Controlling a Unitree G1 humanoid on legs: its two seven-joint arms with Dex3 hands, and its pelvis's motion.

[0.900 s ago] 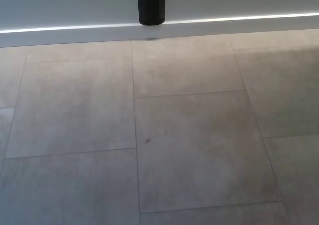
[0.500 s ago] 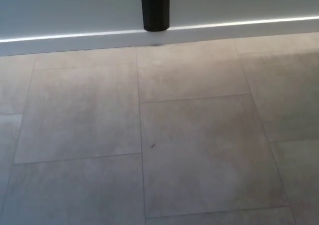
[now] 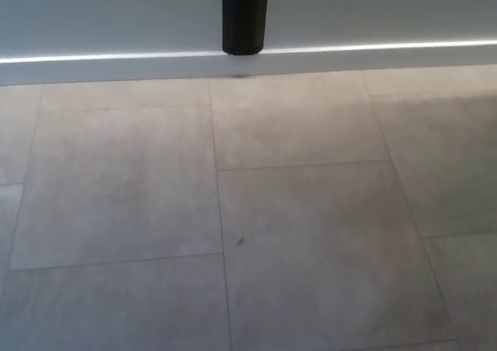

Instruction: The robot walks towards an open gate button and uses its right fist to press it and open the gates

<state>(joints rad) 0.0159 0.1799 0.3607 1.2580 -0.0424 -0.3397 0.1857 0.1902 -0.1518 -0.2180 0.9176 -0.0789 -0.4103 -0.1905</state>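
No hand of mine shows in the head view, and no gate button is visible. A black post (image 3: 245, 17) hangs down against the pale wall (image 3: 116, 13) at the top centre, its lower end stopping just above the floor. A bright light strip (image 3: 373, 47) runs along the foot of the wall.
Large beige floor tiles (image 3: 303, 242) with thin grout lines fill most of the picture. A small dark speck (image 3: 240, 240) lies on the tile near the centre. The wall's base crosses the whole top of the view.
The whole picture has shifted down and slightly right, so the camera has moved; the post and wall base now sit lower in the frame.
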